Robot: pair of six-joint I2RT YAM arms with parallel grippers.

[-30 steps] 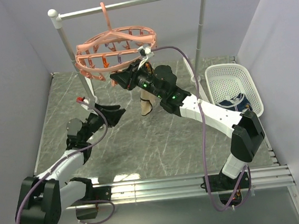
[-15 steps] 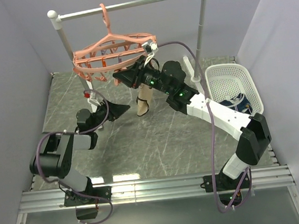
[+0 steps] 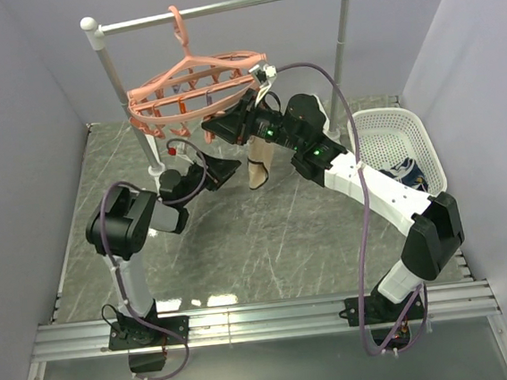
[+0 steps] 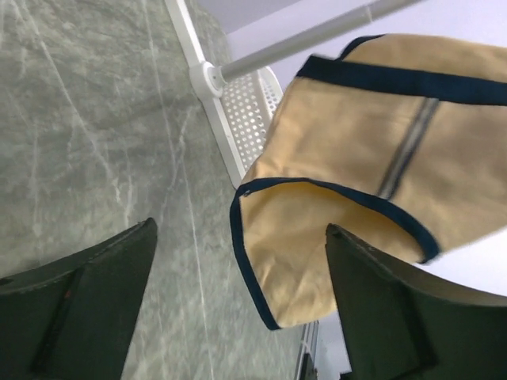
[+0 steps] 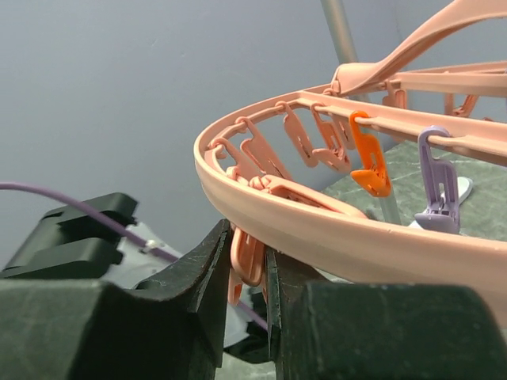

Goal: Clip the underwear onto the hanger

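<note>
- The hanger hangs by its hook from the bar of the rack, tilted, with its ring lower on the left side.
- The right hand is at the near rim of the hanger. In the right wrist view it is clenched on a pink clip that hangs just under the rim, with one finger on each side of the clip.
- Further along the ring, an orange clip and a purple clip hang free.
- The underwear hangs in the air just below the right hand, above the worktop and not touching it. It does not show in the right wrist view, so I cannot tell if the clip or the fingers carry it.
- The left hand is just beside the underwear, on its left and well lower than the hanger.
- In the left wrist view the left hand is released, with its two fingers wide apart. The underwear hangs in front of the gap, beige with a navy edge, and neither finger touches it.
- A white basket stands on the worktop at the right, near the right post of the rack, well apart from the underwear. Some navy and white clothes lie in it.
</note>
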